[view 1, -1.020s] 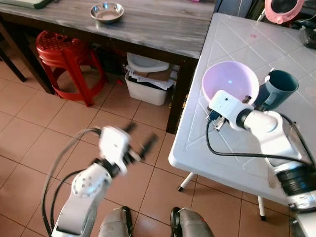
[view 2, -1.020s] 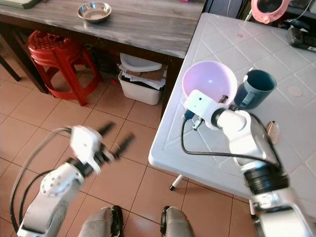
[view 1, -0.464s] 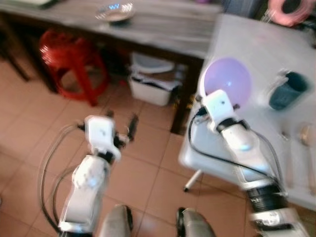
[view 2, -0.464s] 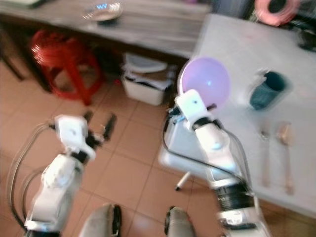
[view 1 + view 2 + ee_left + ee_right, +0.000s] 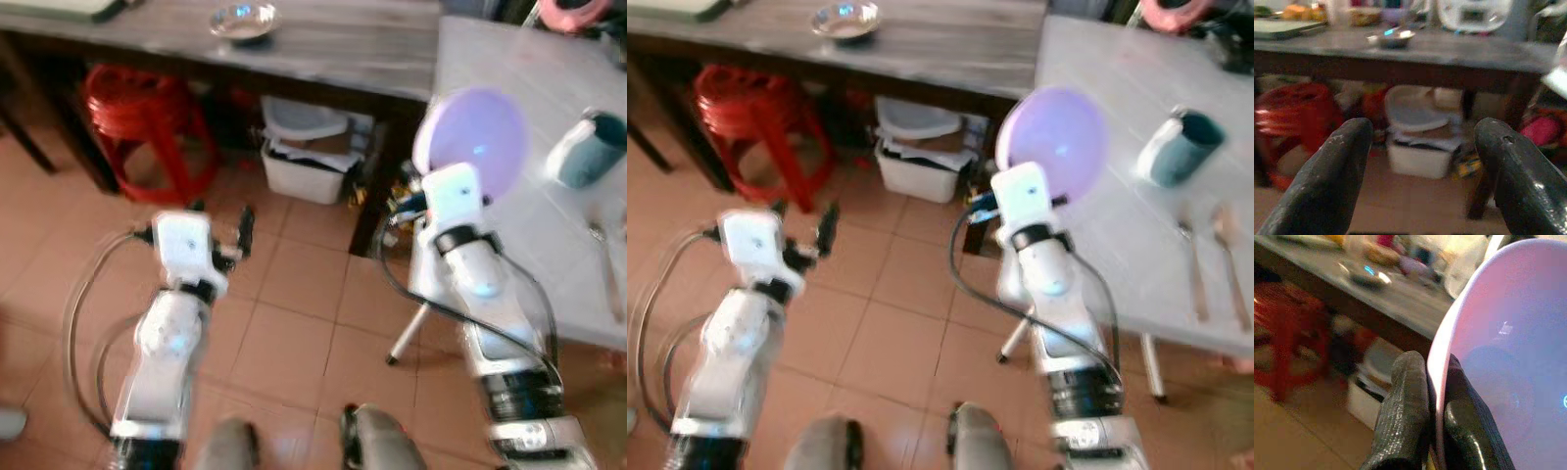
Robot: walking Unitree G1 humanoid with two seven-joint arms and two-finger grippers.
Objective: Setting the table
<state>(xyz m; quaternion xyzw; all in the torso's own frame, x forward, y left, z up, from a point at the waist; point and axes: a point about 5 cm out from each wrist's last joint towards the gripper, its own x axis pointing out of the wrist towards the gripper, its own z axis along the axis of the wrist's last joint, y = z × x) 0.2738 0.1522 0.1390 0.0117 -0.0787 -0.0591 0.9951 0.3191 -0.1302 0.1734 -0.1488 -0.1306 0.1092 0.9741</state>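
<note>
Room: you are standing on a terracotta tiled floor (image 5: pixel 294 294), facing a long grey wooden table (image 5: pixel 333 39) with a white plastic table (image 5: pixel 1117 88) butting against its end on your right.
Under the wooden table: a red stool (image 5: pixel 137 122) and a white bin (image 5: pixel 309 166) are sitting in the shade.
On the wooden table: a small steel bowl (image 5: pixel 242 18) is resting near the front edge, well apart from everything you are handling.
Right gripper: your right gripper (image 5: pixel 1425 396) is pinching the rim of the lilac bowl (image 5: pixel 1058 137), one finger on each side of the wall, with the bowl tilted up on edge.
Bowl position: you are carrying it in the air at the near corner of the white table, not resting on any surface as far as the head views show.
Left gripper: your left gripper (image 5: pixel 1418 166) is hanging over the floor with its fingers (image 5: pixel 1334 171) spread wide and nothing between them.
Already laid: a teal mug (image 5: pixel 1176 147) is standing on the white table, and two pieces of cutlery (image 5: pixel 1210 264) are lying side by side nearer you; blur is hiding which pieces they are.
Progress: you appear to be midway, since mug and cutlery look placed while the bowl is not yet set down.
</note>
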